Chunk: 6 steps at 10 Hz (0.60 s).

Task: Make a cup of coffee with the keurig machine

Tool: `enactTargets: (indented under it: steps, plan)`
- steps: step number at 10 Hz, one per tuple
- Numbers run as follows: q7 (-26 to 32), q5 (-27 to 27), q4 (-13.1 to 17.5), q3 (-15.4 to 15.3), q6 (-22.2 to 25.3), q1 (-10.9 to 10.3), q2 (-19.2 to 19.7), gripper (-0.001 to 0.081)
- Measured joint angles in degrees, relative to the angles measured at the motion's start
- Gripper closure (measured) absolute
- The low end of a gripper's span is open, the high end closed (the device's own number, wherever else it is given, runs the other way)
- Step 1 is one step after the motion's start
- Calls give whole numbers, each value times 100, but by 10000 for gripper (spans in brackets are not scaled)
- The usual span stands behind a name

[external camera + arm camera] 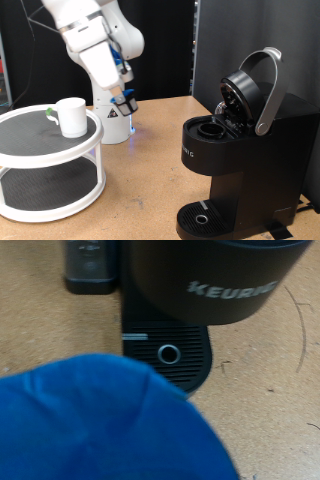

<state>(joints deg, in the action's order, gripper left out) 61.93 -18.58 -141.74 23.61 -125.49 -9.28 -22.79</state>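
The keurig machine (240,150) stands at the exterior view's right with its silver-rimmed lid (245,85) raised and the pod chamber open. The white cup (71,116) sits on the top tier of a round white stand (40,140) at the left. My gripper (127,102) hangs high between the stand and the machine, in front of the arm's base. In the wrist view a blurred blue pod top (100,420) fills the lower part, very close to the camera, apparently held. Beyond it are the machine's front (215,280) and its drip tray (170,350). The fingers do not show there.
The white arm base (113,125) stands behind the gripper on the wooden table (140,190). The stand has a dark lower shelf (45,185). A dark grey object (90,265) lies beside the machine in the wrist view. A black backdrop closes the rear.
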Motion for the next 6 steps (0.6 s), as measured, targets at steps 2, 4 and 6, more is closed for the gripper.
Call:
enactTargets:
  steps: [2, 4, 6]
  plan:
    - [-183, 2, 36, -118, -104, 26, 123, 329]
    - [137, -272, 26, -42, -52, -13, 125, 329]
    - [56, -714, 61, -119, -232, -160, 163, 329]
